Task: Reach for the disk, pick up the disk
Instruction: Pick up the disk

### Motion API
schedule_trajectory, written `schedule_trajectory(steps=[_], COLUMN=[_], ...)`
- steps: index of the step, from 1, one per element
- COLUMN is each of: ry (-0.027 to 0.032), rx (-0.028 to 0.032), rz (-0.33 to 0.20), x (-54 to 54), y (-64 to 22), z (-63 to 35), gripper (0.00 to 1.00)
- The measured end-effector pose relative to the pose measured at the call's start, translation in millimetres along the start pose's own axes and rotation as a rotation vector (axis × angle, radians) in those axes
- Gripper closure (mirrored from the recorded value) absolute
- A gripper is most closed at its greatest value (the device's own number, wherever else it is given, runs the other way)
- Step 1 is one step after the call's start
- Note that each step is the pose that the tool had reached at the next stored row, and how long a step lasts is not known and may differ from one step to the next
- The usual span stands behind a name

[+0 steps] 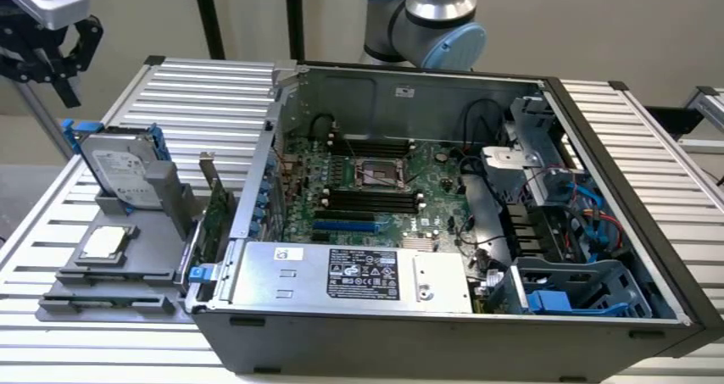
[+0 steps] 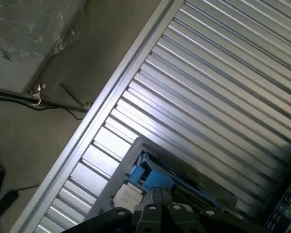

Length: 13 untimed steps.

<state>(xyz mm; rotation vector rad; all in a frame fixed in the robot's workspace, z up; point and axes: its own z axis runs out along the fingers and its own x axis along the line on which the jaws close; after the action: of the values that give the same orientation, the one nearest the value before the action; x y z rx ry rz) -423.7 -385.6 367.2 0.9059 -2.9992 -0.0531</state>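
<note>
The disk [image 1: 117,170], silver-grey with a white label and held in a blue frame, stands upright in a grey holder [image 1: 136,202] on the exterior view's left. My gripper [image 1: 43,77] hangs closed above it and a little further toward the exterior view's left, well apart from it and holding nothing. In the wrist view the disk [image 2: 146,175] appears edge-on just beyond my gripper's fingers [image 2: 160,200], its blue frame showing.
An open computer case [image 1: 453,231] takes up the middle of the slatted metal table [image 1: 192,96], with a large silver box with a black label [image 1: 351,274] at its front. A small square silver chip [image 1: 104,242] lies on the grey fixture in front of the disk.
</note>
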Motion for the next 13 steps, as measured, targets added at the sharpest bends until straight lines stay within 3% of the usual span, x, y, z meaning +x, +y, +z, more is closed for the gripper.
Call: schedule_trajectory(steps=[13], ry=[0.0074], rx=[0.0], rz=[-0.237], x=[0.0], y=[0.0], z=[0.8], gripper=[0.89])
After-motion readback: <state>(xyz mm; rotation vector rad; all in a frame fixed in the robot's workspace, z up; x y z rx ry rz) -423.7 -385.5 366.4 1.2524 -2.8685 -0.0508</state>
